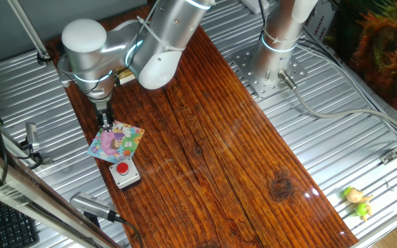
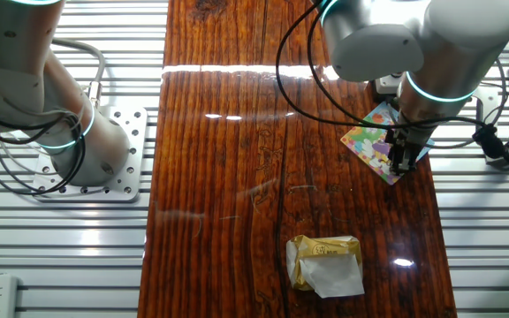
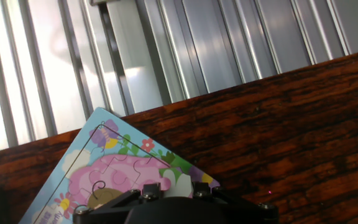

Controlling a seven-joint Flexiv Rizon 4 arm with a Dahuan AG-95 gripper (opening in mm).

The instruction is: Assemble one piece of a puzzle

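The puzzle [image 1: 119, 143] is a small square board with a pastel cartoon picture, lying near the left edge of the wooden table [image 1: 212, 138]. My gripper [image 1: 106, 122] points straight down onto its far-left corner. In the other fixed view the puzzle [image 2: 371, 141] lies at the right and the gripper [image 2: 402, 161] stands on its near corner. The hand view shows the puzzle [image 3: 110, 171] just ahead of the gripper [image 3: 174, 186], whose fingers stand a little apart with a pale patch of the picture between them. No separate piece can be made out.
A grey box with a red button [image 1: 124, 172] sits just in front of the puzzle. A yellow-and-white block [image 2: 325, 263] lies further along the table. A second arm's base [image 1: 278, 41] stands on the ribbed metal. A small toy [image 1: 357, 201] lies at the right.
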